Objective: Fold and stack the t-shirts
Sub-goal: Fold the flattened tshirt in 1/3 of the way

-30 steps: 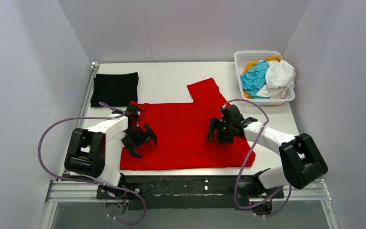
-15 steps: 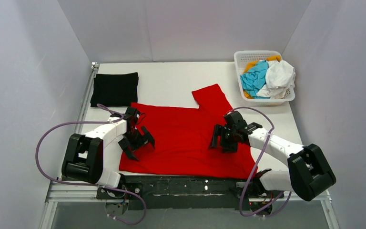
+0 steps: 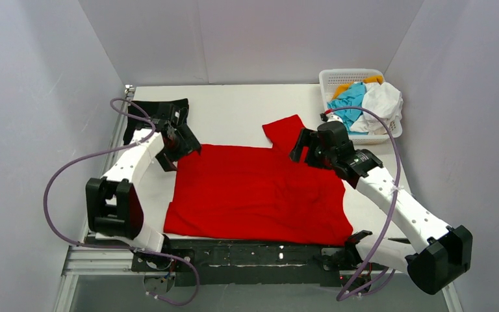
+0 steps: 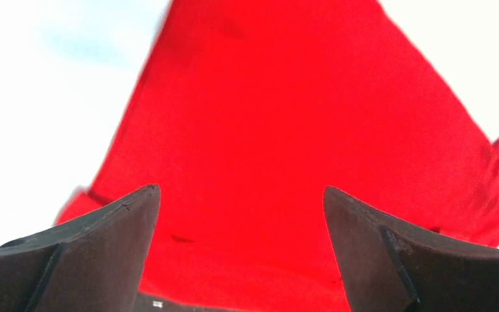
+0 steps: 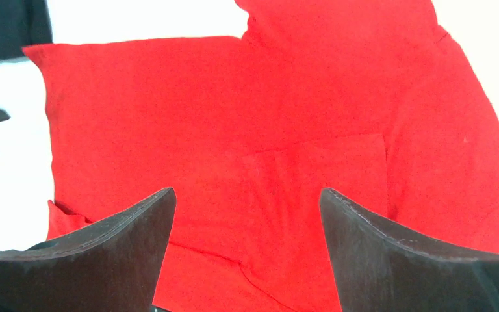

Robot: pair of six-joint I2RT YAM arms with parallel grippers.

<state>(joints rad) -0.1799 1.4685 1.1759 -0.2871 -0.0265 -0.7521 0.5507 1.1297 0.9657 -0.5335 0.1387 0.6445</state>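
A large red t-shirt [image 3: 253, 192] lies spread flat on the white table, one sleeve [image 3: 286, 130] sticking out at the far side. A black folded t-shirt [image 3: 144, 114] rests at the far left, partly hidden by my left arm. My left gripper [image 3: 180, 151] hovers open above the red shirt's far left corner, red cloth [image 4: 286, 130] below its empty jaws. Over the shirt's far right edge by the sleeve my right gripper [image 3: 308, 151] stands open and empty too, looking down on the red cloth [image 5: 266, 130].
A white lattice basket [image 3: 354, 77] at the far right corner holds cyan [image 3: 347, 104], white [image 3: 382, 101] and orange [image 3: 370, 80] shirts. White walls close in the table on three sides. Cables loop off both arms.
Both grippers have lifted off the middle of the red shirt and moved to its far corners. The shirt's left sleeve part now lies flatter. The right gripper opened a little wider.
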